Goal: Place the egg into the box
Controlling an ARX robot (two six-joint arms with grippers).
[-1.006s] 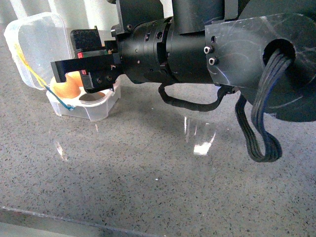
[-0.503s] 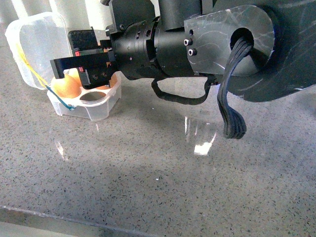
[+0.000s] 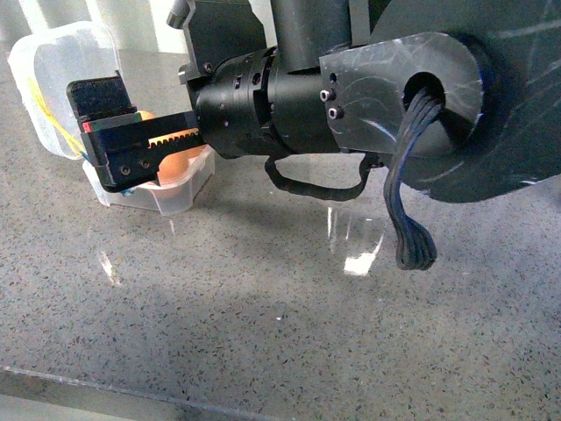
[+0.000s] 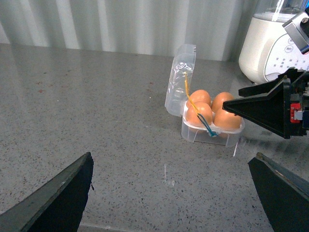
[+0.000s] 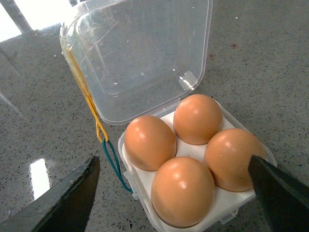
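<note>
The box [image 5: 219,212] is a small clear plastic case on the grey counter, its hinged lid [image 5: 145,58] standing open. Several orange eggs fill its slots; the nearest egg [image 5: 183,191] sits between the others. A yellow band [image 5: 89,104] and a blue band [image 5: 116,162] hang at the hinge side. My right gripper [image 5: 171,166] hovers open just above the eggs, a finger on either side, holding nothing. In the front view it [image 3: 114,132] covers most of the box [image 3: 171,197]. My left gripper [image 4: 170,162] is open and empty, well short of the box [image 4: 212,130].
A large white cooker [image 4: 270,43] stands behind the box, beside my right arm. A pale curtain wall runs along the back of the counter. The right arm's black body and cable loop [image 3: 412,210] fill the upper front view. Bare grey counter [image 3: 263,333] lies in front.
My right gripper has shifted left and lower over the box. The front slot that looked empty before now shows an egg.
</note>
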